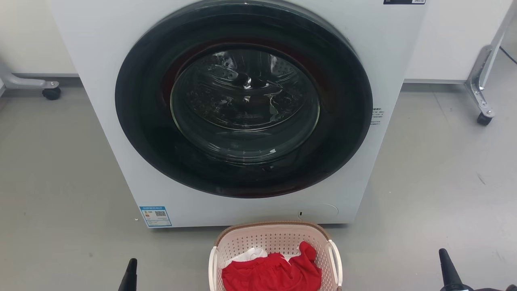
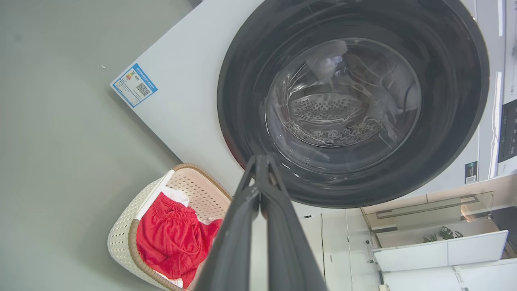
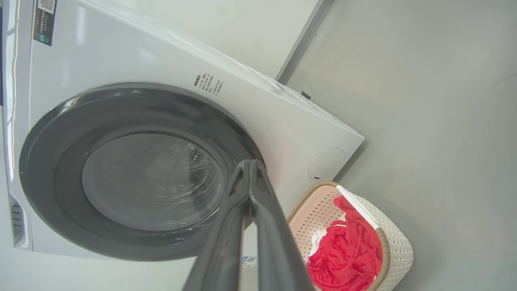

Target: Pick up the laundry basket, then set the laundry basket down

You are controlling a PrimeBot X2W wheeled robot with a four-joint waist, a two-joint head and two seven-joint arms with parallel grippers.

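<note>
Grey floor [image 1: 60, 169] carries the laundry basket [image 1: 274, 238] just before the washing machine [image 1: 387, 52]; wrist views, unlike the head view, show the left end effector [image 2: 260, 161] and right end effector [image 3: 250, 163] each pressed together

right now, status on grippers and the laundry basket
Shut and empty: left gripper, right gripper. On floor between them: laundry basket, red garment inside. Close behind: washing machine, door closed.

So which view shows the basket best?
The left wrist view: the basket shows wall, rim and red cloth, a finger hiding one corner. Head view cuts off its near part; right wrist view crops its bottom.
</note>
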